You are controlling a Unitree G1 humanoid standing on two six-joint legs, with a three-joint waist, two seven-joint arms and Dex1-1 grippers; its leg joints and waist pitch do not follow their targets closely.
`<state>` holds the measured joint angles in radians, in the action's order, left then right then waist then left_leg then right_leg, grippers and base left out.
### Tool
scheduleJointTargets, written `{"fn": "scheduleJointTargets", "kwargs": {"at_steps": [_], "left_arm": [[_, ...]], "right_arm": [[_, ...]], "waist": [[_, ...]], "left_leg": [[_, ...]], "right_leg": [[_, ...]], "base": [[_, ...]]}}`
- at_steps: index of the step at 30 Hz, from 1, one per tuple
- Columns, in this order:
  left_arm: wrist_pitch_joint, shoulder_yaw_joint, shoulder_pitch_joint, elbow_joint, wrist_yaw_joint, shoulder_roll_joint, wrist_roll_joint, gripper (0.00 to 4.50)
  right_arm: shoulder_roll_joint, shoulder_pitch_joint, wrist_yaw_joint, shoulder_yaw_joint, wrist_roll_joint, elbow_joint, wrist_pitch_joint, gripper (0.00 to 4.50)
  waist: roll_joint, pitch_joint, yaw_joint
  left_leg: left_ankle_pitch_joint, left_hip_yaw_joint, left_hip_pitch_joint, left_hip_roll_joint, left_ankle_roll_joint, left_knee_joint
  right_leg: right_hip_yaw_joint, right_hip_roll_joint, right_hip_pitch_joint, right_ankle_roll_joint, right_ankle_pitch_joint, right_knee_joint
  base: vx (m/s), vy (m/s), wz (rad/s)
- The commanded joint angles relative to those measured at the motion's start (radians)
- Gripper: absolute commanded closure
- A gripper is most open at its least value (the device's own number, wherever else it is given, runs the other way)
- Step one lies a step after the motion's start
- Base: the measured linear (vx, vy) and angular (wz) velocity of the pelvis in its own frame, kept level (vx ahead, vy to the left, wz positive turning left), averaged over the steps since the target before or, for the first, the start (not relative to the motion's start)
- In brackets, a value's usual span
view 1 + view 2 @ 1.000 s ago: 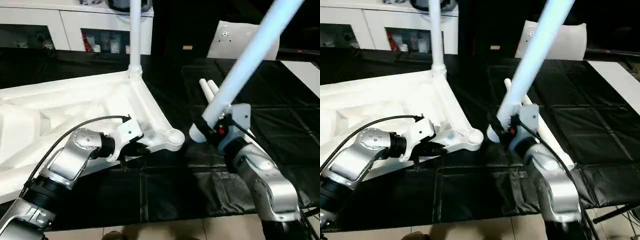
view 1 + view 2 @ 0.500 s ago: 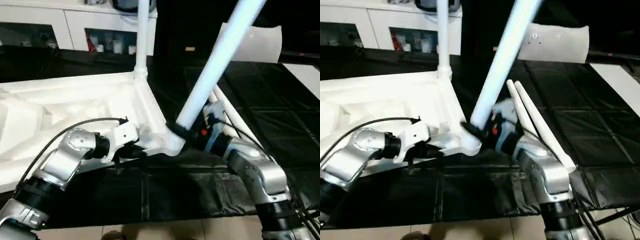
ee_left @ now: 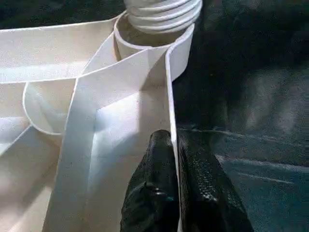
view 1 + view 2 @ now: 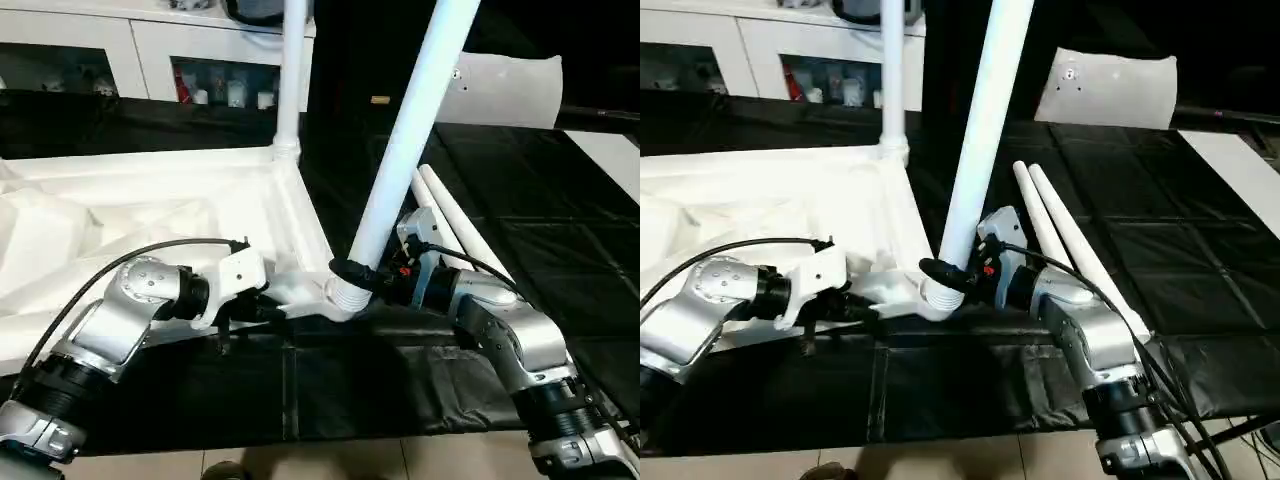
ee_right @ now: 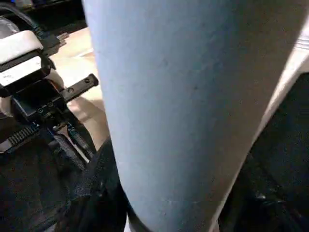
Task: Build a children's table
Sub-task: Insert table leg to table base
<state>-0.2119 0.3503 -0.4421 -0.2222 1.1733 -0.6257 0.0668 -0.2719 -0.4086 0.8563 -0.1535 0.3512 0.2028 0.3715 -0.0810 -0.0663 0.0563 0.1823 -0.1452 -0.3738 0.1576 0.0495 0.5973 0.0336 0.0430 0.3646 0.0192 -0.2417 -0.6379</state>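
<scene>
1. Head views: the white tabletop (image 4: 150,200) lies underside up on the black surface (image 4: 400,370). One leg (image 4: 292,70) stands in its far corner socket. The right gripper (image 4: 352,272) grips a second leg (image 4: 410,130) just above the near corner socket (image 4: 345,298). Two spare legs (image 4: 1065,235) lie beside it.
2. Left wrist view: the left gripper (image 3: 175,159) has its fingers (image 3: 157,179) pinched on the tabletop's thin edge rib, near the socket holding the threaded leg end.
3. Right wrist view: the gripped leg fills the space between the right fingers.
</scene>
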Motion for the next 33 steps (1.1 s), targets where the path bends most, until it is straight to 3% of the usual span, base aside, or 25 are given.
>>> {"fn": "scheduleJointTargets", "kwargs": {"at_steps": [1, 10, 18, 28, 33], "left_arm": [[0.043, 0.015, -0.013, -0.004, 0.048, 0.006, 0.026, 4.5], [0.081, 0.014, -0.044, -0.055, 0.035, 0.021, -0.01, 4.5], [0.112, 0.009, -0.058, -0.083, 0.017, 0.04, -0.025, 4.5], [0.137, -0.015, -0.075, -0.119, 0.01, 0.058, -0.02, 4.5], [0.139, -0.021, -0.078, -0.12, 0.011, 0.061, -0.02, 4.5]], "right_arm": [[-0.008, -0.003, 0.01, -0.012, -0.027, 0.034, -0.014, 2.57], [-0.012, -0.013, 0.048, -0.048, -0.052, 0.063, -0.038, 2.57], [-0.032, -0.01, 0.048, -0.115, -0.154, 0.126, -0.143, 2.57], [0.015, -0.011, -0.002, -0.001, -0.069, 0.205, -0.133, 2.57], [0.013, -0.004, 0.027, 0.005, -0.05, 0.199, -0.119, 2.57]], "waist": [[0.009, 0.067, 0.0], [0.01, 0.065, 0.006], [0.008, 0.059, 0.006], [0.014, 0.06, 0.006], [0.02, 0.058, 0.006]], "left_leg": [[0.055, 0.005, 0.02, 0.073, -0.046, -0.067], [0.099, 0.004, 0.022, 0.072, -0.025, -0.069], [0.186, 0.007, 0.021, 0.073, 0.011, -0.075], [0.224, 0.009, 0.025, 0.075, 0.016, -0.079], [0.247, 0.01, 0.025, 0.075, 0.02, -0.082]], "right_leg": [[-0.046, 0.102, -0.038, 0.243, 0.042, 0.06], [-0.047, 0.104, -0.035, 0.233, -0.024, 0.066], [-0.049, 0.108, -0.028, 0.201, -0.175, 0.08], [-0.049, 0.107, -0.023, 0.209, -0.167, 0.081], [-0.048, 0.107, -0.022, 0.209, -0.185, 0.083]], "base": [[0.0, 0.0, 0.0], [0.0, 0.0, 0.0], [0.0, 0.0, 0.0], [0.0, 0.0, 0.0], [0.0, 0.0, 0.0]]}}
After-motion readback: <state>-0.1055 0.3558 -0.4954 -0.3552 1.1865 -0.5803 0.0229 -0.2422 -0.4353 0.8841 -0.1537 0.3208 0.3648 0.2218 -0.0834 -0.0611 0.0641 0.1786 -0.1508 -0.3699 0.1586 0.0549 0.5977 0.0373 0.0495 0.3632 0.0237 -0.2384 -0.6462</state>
